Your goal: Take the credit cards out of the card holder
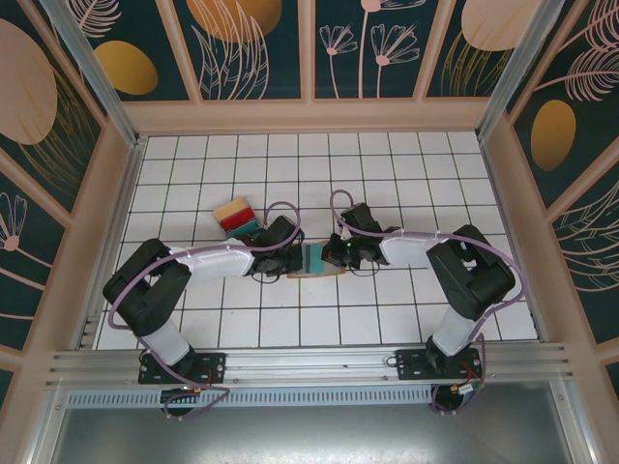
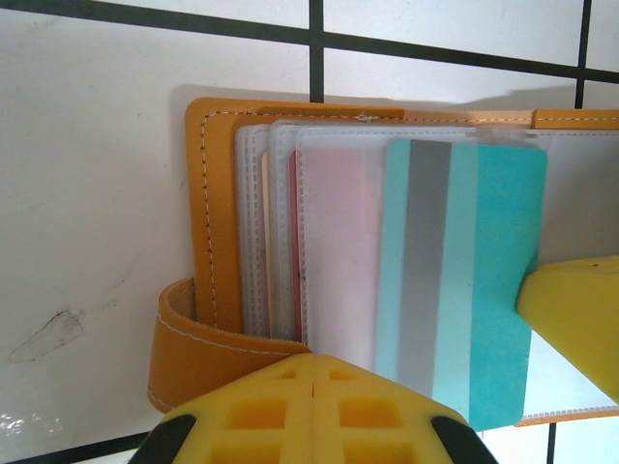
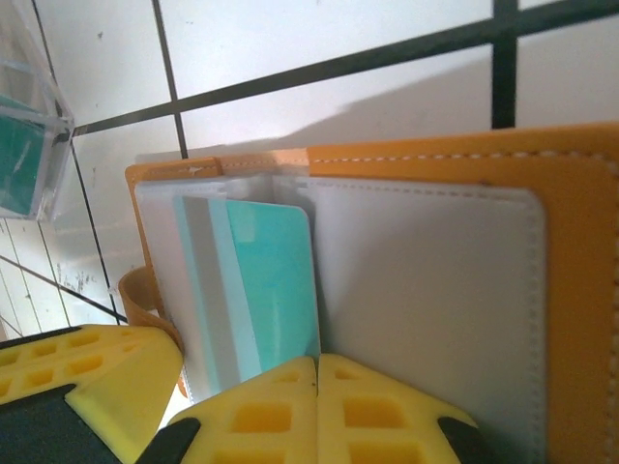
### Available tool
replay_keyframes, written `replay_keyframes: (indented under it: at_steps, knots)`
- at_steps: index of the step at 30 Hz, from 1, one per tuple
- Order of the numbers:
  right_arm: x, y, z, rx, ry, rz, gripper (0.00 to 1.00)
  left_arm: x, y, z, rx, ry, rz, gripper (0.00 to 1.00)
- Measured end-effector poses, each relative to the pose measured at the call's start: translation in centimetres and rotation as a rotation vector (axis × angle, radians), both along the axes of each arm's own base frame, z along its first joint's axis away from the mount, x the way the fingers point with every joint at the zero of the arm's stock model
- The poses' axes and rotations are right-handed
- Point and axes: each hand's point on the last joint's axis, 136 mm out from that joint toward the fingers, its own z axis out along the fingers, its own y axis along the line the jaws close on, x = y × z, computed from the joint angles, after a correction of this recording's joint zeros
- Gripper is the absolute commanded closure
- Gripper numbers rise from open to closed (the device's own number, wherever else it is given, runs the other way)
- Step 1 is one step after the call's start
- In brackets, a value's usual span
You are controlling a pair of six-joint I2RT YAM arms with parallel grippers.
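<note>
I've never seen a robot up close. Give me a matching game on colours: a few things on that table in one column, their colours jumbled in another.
Things:
1. card holder
2. striped card lying on it
3. top card of the loose stack
4. left hand

Colours:
a. yellow
b. tan
c. orange-brown
d. teal

Pairs: 1-c, 2-d, 3-b, 4-a.

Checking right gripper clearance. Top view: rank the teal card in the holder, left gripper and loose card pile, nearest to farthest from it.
1. teal card, in the card holder, just left of the right gripper.
2. left gripper, at the holder's far left side.
3. loose card pile, farthest, left and further back.
</note>
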Motion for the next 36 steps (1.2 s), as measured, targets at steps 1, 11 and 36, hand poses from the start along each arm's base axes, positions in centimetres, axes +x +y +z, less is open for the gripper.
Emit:
replay_keyframes:
  at_steps: [1, 11, 36]
  knots:
    - [0.0, 0.0, 0.0, 0.000, 0.001, -0.002, 1.00, 0.0, 0.0, 0.0, 0.000, 0.000, 0.000, 1.00]
    - [0.3, -2.2, 1.3, -0.008, -0.027, -0.033, 1.00, 0.0, 0.0, 0.0, 0.002, -0.001, 0.001, 1.00]
    - [2.2, -5.3, 8.2, 0.033, -0.207, -0.060, 1.00, 2.5, -2.0, 8.3, -0.140, -0.144, 0.034, 0.48]
